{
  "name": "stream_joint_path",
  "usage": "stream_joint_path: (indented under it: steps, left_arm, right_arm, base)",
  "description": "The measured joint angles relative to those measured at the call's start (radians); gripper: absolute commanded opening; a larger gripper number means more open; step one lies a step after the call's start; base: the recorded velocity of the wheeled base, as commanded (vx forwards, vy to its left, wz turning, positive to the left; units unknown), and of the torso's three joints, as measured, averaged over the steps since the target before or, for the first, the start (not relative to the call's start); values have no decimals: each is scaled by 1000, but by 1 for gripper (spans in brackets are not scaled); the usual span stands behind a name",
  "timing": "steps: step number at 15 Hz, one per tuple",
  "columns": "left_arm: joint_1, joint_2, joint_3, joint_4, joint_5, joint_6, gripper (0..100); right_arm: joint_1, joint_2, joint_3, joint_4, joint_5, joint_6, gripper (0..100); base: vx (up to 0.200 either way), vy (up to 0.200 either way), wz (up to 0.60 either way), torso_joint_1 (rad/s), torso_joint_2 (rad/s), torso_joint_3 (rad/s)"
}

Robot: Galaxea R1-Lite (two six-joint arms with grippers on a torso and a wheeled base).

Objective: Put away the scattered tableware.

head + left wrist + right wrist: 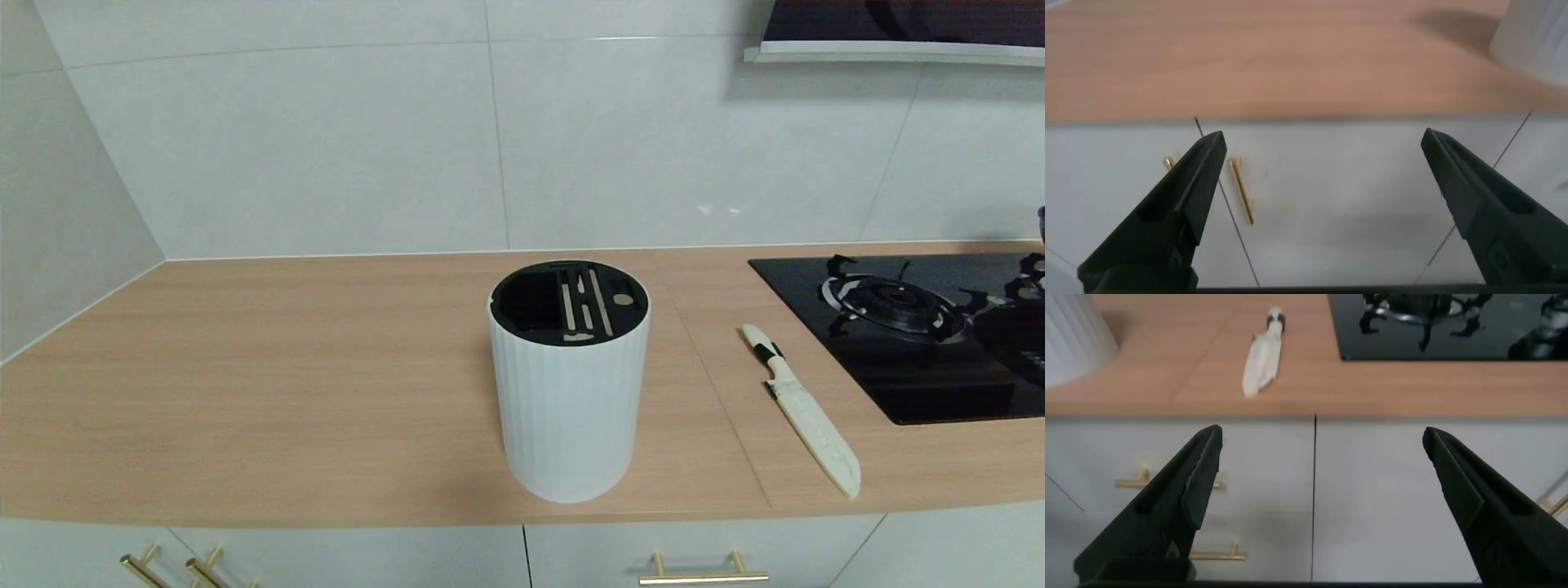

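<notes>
A white ribbed cylindrical knife holder (569,380) with a black slotted top stands near the middle of the wooden counter (286,384). To its right a cream knife (800,407) with a black band on its handle lies flat, blade toward the counter's front edge. The knife (1264,361) and a corner of the holder (1069,335) appear in the right wrist view. My right gripper (1321,441) is open, held in front of the white cabinet doors, below the counter edge. My left gripper (1323,145) is open too, also facing the cabinet fronts; part of the holder (1534,37) shows beyond it.
A black gas hob (906,327) with a burner sits at the counter's right end, close to the knife. Tiled walls close the back and left. White cabinet doors with gold handles (702,576) run below the counter. A range hood (890,33) hangs at the upper right.
</notes>
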State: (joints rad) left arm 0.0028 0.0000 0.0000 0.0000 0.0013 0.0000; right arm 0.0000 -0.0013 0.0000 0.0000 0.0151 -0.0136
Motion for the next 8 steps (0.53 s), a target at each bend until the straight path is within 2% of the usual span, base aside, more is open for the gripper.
stream_joint_path:
  steps: [8]
  left_arm:
    - [0, 0, 0, 0, 0, 0, 100]
  right_arm:
    - [0, 0, 0, 0, 0, 0, 100]
  base:
    - [0, 0, 0, 258, -568, -311]
